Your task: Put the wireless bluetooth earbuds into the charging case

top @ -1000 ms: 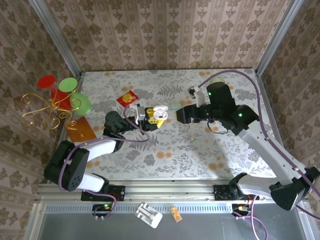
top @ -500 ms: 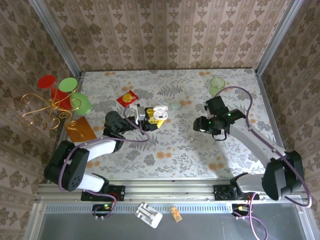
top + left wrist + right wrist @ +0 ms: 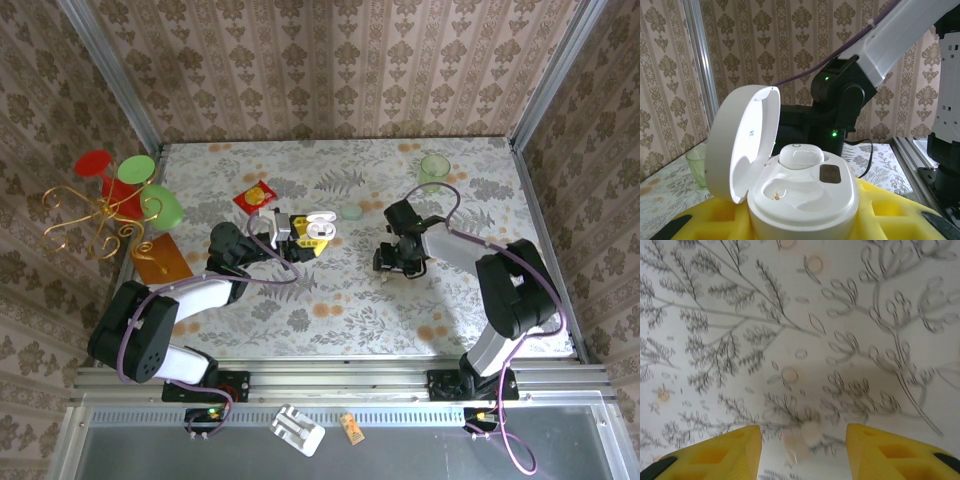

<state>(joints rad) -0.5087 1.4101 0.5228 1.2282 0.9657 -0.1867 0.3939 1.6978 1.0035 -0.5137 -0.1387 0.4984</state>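
Small pale piece (image 3: 801,439) between the yellow fingertips (image 3: 725,450) was blurred, shape unreadable, in the right wrist view; charging case (image 3: 805,197) base was cut off by the left wrist view's bottom edge.

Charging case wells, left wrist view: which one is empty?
The charging case's near-left well, beside the open lid: it is bare down to its floor. The other well, farther right, has an earbud seated in it.

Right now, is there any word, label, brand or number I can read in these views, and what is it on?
None legible.
Blue mark inside the lid of the charging case: too small to read.
Red card: its yellow print is too small to read.
Small orange packet: blurred.
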